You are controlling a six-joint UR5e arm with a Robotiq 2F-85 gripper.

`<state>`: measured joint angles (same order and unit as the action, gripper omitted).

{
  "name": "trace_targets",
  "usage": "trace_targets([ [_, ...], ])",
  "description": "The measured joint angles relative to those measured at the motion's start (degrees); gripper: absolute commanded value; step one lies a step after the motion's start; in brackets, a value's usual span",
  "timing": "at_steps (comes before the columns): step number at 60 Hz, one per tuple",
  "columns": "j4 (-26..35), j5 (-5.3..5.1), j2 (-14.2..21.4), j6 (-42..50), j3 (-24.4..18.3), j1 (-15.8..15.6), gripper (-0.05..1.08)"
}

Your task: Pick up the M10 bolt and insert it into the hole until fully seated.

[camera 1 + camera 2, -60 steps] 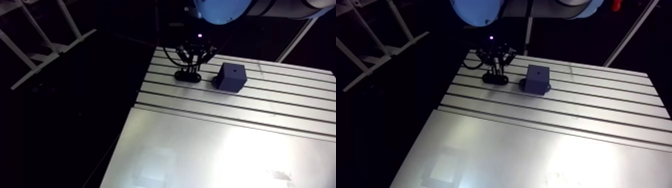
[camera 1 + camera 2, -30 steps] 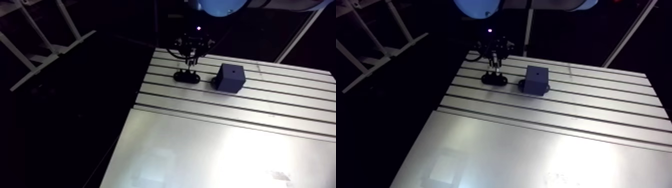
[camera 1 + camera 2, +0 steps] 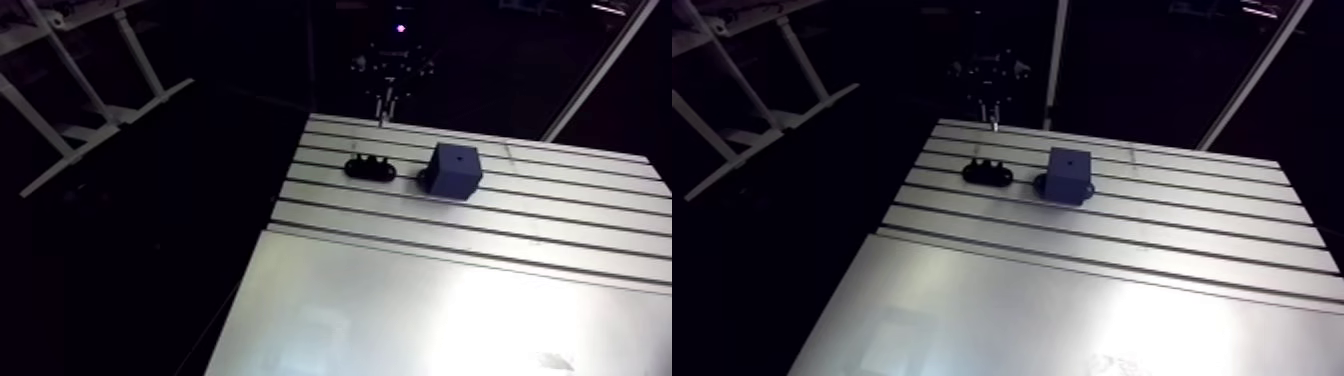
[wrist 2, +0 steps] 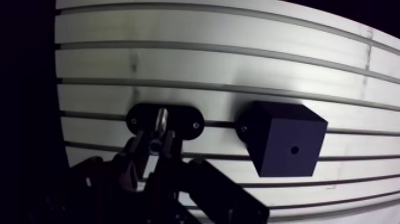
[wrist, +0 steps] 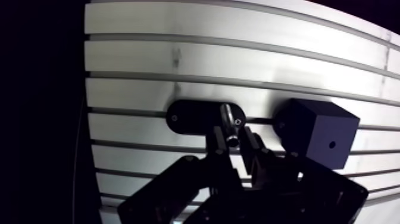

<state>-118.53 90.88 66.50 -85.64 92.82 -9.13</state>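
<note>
My gripper (image 5: 233, 143) is shut on the M10 bolt (image 5: 229, 122), a short metal bolt that sticks out past the fingertips. In the wrist view it hangs well above a flat black oval holder (image 5: 190, 117) on the slotted table. In the arm view the gripper (image 3: 384, 100) hovers over the table's far edge, behind the holder (image 3: 370, 167). A dark cube block (image 3: 455, 170) with a small round hole in its top stands right of the holder; the wrist view shows it (image 5: 318, 132) beside the gripper, hole (image 5: 331, 144) visible.
The slotted aluminium table (image 3: 520, 240) runs toward the camera and ends in a smooth plate (image 3: 420, 320). Its left edge drops into darkness. A white frame (image 3: 70, 110) stands off the table at the left.
The gripper closed on the bolt at the holder and rose with it, ending high above the table's far edge. The camera also shifted with the arm.
</note>
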Motion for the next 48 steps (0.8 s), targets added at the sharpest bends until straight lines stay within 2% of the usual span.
trace_targets([
  [22,11.96,0.10,2.70,-2.45,-6.47,1.86,1.06],
  [36,21.55,0.19,3.48,-3.44,-10.68,4.74,1.06],
  [48,26.45,0.18,3.83,-4.82,-12.39,7.51,1.06],
])
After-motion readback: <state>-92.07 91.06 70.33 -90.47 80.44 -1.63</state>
